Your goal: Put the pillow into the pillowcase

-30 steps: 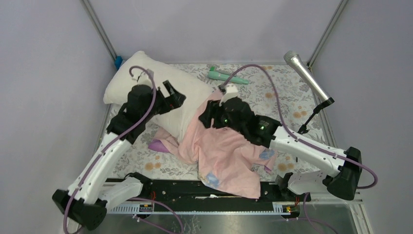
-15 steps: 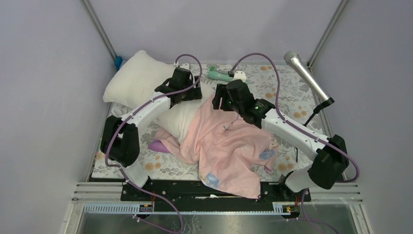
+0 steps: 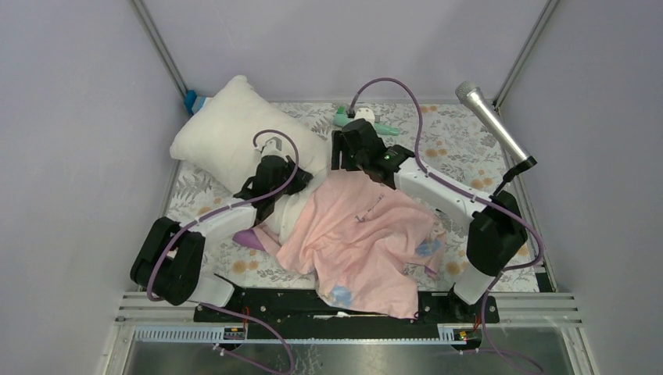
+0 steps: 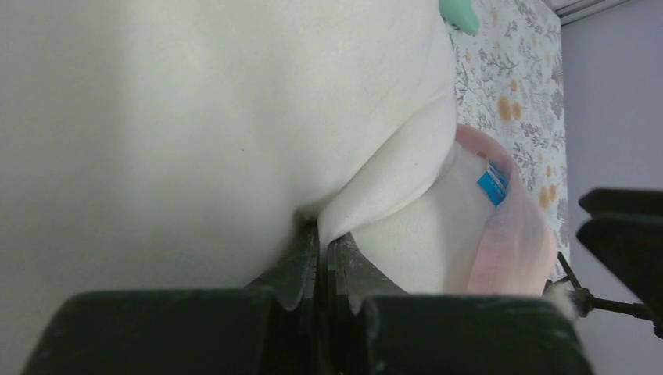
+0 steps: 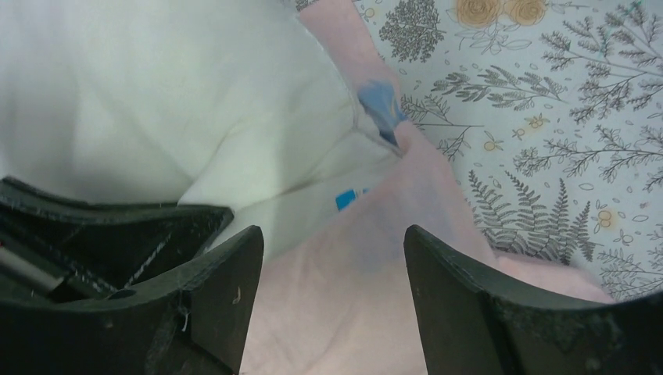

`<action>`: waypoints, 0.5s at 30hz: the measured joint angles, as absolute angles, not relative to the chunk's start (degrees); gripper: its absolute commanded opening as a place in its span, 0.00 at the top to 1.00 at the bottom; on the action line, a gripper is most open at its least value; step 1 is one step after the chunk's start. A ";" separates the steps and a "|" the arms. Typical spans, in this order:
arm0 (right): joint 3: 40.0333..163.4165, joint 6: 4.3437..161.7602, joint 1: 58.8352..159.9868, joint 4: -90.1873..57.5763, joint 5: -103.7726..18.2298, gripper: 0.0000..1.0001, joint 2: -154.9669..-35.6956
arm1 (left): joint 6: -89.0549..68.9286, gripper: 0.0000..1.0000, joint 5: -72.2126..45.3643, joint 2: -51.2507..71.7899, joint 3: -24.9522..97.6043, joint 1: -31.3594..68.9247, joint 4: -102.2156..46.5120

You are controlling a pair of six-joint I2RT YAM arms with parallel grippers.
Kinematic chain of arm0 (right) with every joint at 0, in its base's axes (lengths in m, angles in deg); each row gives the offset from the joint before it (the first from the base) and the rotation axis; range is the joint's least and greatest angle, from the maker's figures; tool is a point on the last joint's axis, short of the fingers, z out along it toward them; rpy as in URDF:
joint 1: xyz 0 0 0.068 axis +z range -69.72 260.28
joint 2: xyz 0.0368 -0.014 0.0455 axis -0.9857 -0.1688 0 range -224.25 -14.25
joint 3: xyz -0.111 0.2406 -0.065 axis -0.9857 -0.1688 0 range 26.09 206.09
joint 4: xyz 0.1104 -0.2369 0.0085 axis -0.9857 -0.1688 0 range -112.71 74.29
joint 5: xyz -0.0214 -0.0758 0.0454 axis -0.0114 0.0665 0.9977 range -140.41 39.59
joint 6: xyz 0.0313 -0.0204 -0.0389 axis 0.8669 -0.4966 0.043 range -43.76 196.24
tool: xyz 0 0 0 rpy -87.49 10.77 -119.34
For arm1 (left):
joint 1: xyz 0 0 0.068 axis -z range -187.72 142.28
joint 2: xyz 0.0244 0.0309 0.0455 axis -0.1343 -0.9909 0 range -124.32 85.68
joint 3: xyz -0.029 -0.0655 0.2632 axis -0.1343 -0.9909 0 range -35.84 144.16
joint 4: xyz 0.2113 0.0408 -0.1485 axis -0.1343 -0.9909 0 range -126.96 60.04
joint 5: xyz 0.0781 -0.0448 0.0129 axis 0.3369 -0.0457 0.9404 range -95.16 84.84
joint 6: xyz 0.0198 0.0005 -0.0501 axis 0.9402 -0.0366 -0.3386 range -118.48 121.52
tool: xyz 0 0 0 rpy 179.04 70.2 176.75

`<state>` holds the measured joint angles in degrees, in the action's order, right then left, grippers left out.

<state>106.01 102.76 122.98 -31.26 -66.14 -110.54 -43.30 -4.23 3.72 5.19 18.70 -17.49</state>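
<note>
The plump cream pillow [image 3: 227, 133] lies at the back left, its near end tucked into the pale pink pillowcase [image 3: 360, 234] that spreads toward the front. My left gripper [image 3: 291, 181] is shut on a fold of the pillow's fabric [image 4: 367, 187], just beside the pillowcase's mouth [image 4: 520, 234]. My right gripper [image 3: 338, 162] hovers open over the pillowcase's far edge, with pink cloth [image 5: 352, 312] beneath its fingertips [image 5: 246, 242] and nothing held. A small blue tag [image 5: 348, 199] shows where the pillow [image 5: 156, 94] meets the case.
A floral table cloth [image 3: 461, 148] covers the table. A green object [image 3: 367, 121] lies at the back middle. At the back right a microphone [image 3: 492, 125] leans on a stand. Metal frame posts and purple walls close in both sides.
My left arm pulled back from the pillow's far side to its near part and shut on a fold. My right gripper moved to the pillowcase's far edge, still open. The pillow shifted.
</note>
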 measured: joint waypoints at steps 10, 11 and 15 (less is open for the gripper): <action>109.64 101.82 122.98 -35.04 -68.28 0.29 -114.24 | -47.52 1.00 -5.30 8.25 -1.71 19.27 -12.02; 108.92 101.91 122.98 -35.13 -68.21 0.30 -114.24 | -47.69 1.00 -5.50 8.38 -1.98 19.27 -11.76; 105.79 102.39 122.98 -35.65 -66.88 0.43 -114.34 | -47.89 1.00 -6.09 8.88 -2.59 19.27 -11.19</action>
